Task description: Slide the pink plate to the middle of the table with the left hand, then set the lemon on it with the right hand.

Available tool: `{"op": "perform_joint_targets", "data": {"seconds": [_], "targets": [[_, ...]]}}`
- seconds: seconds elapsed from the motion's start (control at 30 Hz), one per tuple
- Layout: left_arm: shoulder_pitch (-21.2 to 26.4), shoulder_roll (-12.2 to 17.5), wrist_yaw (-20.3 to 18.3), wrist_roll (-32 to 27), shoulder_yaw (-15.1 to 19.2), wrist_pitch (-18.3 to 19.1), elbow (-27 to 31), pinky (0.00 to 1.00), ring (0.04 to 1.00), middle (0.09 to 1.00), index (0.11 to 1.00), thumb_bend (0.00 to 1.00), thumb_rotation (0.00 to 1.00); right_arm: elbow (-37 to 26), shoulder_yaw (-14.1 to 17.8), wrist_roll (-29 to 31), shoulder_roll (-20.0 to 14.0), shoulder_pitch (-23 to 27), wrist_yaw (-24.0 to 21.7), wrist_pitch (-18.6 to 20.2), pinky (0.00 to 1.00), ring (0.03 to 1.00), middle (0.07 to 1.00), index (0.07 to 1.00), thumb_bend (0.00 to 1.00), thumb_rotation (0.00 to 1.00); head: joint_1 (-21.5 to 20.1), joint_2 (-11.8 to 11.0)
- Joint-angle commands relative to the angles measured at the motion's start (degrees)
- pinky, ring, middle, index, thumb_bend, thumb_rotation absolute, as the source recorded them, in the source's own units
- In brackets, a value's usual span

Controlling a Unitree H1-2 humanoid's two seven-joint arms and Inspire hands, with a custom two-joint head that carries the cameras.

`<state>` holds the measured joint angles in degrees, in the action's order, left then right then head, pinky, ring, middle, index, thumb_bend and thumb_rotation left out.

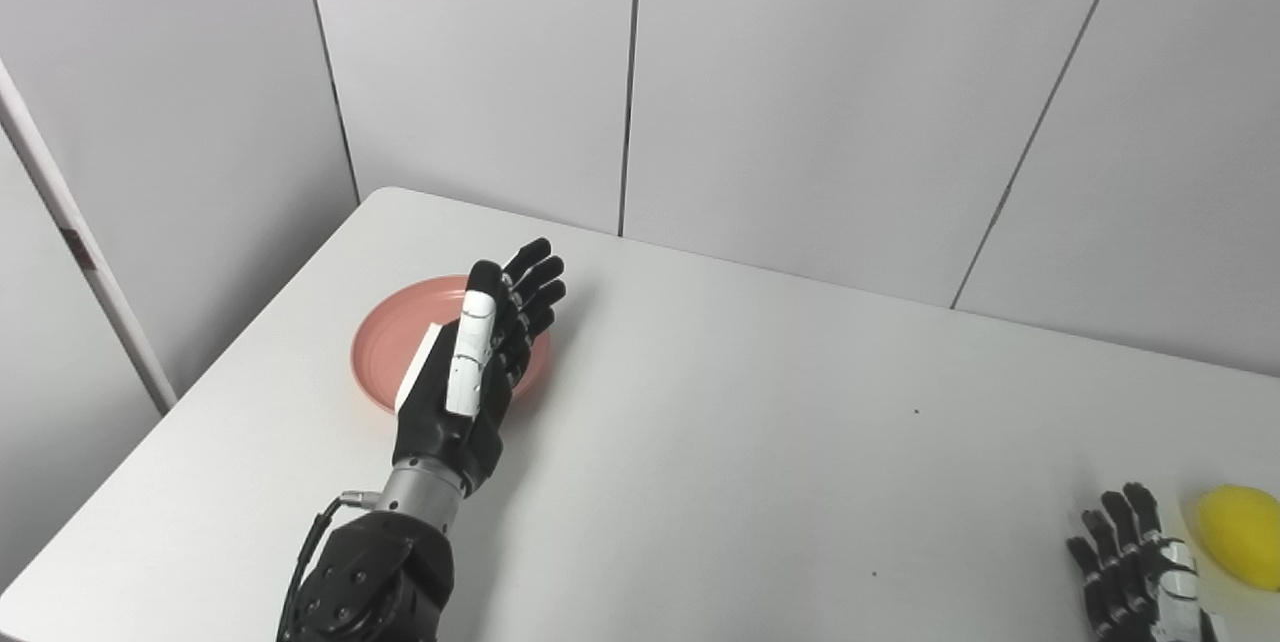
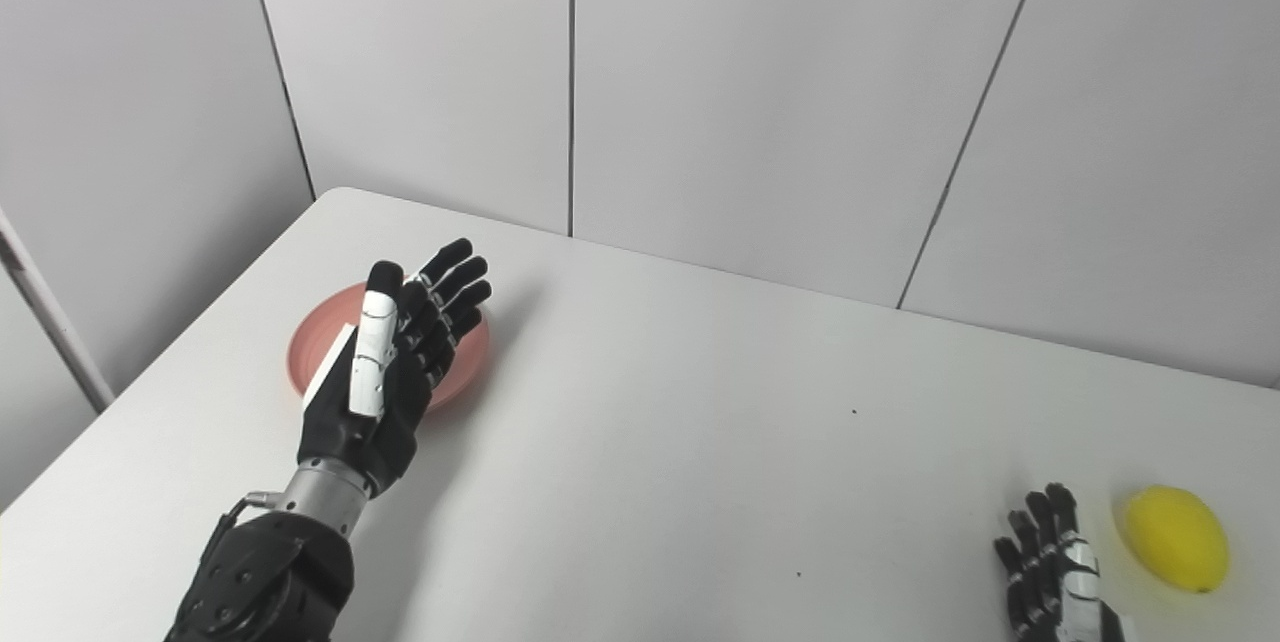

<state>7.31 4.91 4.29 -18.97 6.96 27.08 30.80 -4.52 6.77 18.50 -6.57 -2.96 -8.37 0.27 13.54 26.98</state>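
My left hand point(image 1: 470, 372) is stretched out flat over the pink plate point(image 1: 385, 347), fingers point(image 1: 535, 282) extended and only slightly apart, thumb lying along the top, palm turned toward the middle of the table. It grips nothing; from my two head cameras I cannot tell whether its lower edge is touching the plate or hanging just above it. The hand covers the plate's right half, and its fingertips reach past the far right rim. The plate sits flat on the white table point(image 1: 740, 422), on the left side and toward the far corner, well short of the middle. From the wrist back, the black forearm comes in from the bottom left of my view. Across the table, my right hand point(image 2: 1050, 567) rests low at the bottom right edge, partly cut off by the frame, fingers pointing away from me and held loosely apart, with nothing in them. The lemon point(image 2: 1175, 537) lies on the table just beside that hand, on its right, with a narrow strip of bare table showing between them. It is well apart from the plate. Behind the table stand plain grey wall panels point(image 1: 820, 82).
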Motion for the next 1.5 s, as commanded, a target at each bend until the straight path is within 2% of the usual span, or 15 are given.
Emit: {"op": "perform_joint_targets", "data": {"seconds": [0.0,0.13,0.2,0.3,0.53,0.67,0.8,0.97,1.13,1.27,1.47], "targets": [[3.53,3.83,-1.29,-2.12,2.84,-0.40,-1.03,0.90,0.900,0.884,0.822,0.87,0.94,1.77,-0.46,0.16,0.77,-2.45,-0.18,1.39,1.00,1.000,1.000,1.000,0.63,0.95,-0.06,0.05],[6.45,7.60,-3.59,-5.64,6.70,-1.21,-5.76,0.89,0.886,0.868,0.806,0.89,0.92,1.43,-0.55,0.05,0.82,-2.43,0.11,1.82,1.00,1.000,1.000,1.000,0.64,0.94,-0.23,0.03],[8.58,9.22,-4.16,-6.92,8.57,-1.65,-8.34,0.87,0.866,0.844,0.776,0.91,0.89,1.30,-0.58,0.02,0.86,-2.41,0.21,2.11,1.00,1.000,1.000,1.000,0.64,0.95,-0.25,0.01],[11.49,11.59,-4.69,-8.46,10.56,-1.23,-11.27,0.87,0.850,0.823,0.790,0.95,0.85,1.01,-0.61,-0.07,1.05,-2.42,0.42,2.24,1.00,1.000,1.000,1.000,0.63,0.95,-0.46,-0.02],[15.50,15.86,-5.35,-9.95,13.20,-0.47,-16.75,0.84,0.833,0.802,0.780,0.94,0.86,0.46,-0.78,-0.42,1.09,-2.61,0.38,2.11,1.00,1.000,1.000,1.000,0.61,0.96,-0.58,0.06],[17.48,18.52,-6.42,-10.13,14.01,-0.62,-21.52,0.91,0.848,0.810,0.812,0.95,0.85,-0.06,-0.81,-0.55,1.14,-2.73,0.60,2.62,1.00,1.000,1.000,1.000,0.61,0.97,-0.59,0.08],[19.15,20.62,-8.98,-9.37,14.17,-3.55,-28.78,0.93,0.851,0.811,0.795,0.94,0.85,-0.17,-0.74,-0.63,1.28,-2.73,0.85,2.84,1.00,1.000,1.000,1.000,0.61,0.96,-0.62,0.11],[20.50,21.94,-11.45,-8.59,14.62,-7.88,-37.24,0.96,0.864,0.826,0.824,0.91,0.86,-0.30,-0.74,-0.61,1.34,-2.85,0.68,2.81,1.00,1.000,1.000,1.000,0.60,0.96,-0.71,0.23],[21.55,22.90,-14.13,-8.10,15.64,-13.10,-46.61,0.92,0.877,0.851,0.866,0.91,0.86,-0.07,-0.75,-0.86,1.33,-2.80,0.74,2.78,1.00,1.000,1.000,1.000,0.60,0.96,-0.78,0.26],[21.66,23.27,-15.70,-7.55,15.74,-15.85,-50.93,0.90,0.860,0.832,0.868,0.91,0.86,0.05,-0.83,-1.18,1.31,-2.68,0.86,3.06,1.00,1.000,1.000,1.000,0.61,0.96,-0.82,0.20],[22.00,22.40,-15.10,-7.78,16.76,-18.43,-56.31,0.84,0.842,0.839,0.876,0.88,0.84,0.07,-0.88,-1.41,1.37,-2.63,0.89,3.20,1.00,1.000,1.000,1.000,0.60,0.96,-1.05,0.32]]}}
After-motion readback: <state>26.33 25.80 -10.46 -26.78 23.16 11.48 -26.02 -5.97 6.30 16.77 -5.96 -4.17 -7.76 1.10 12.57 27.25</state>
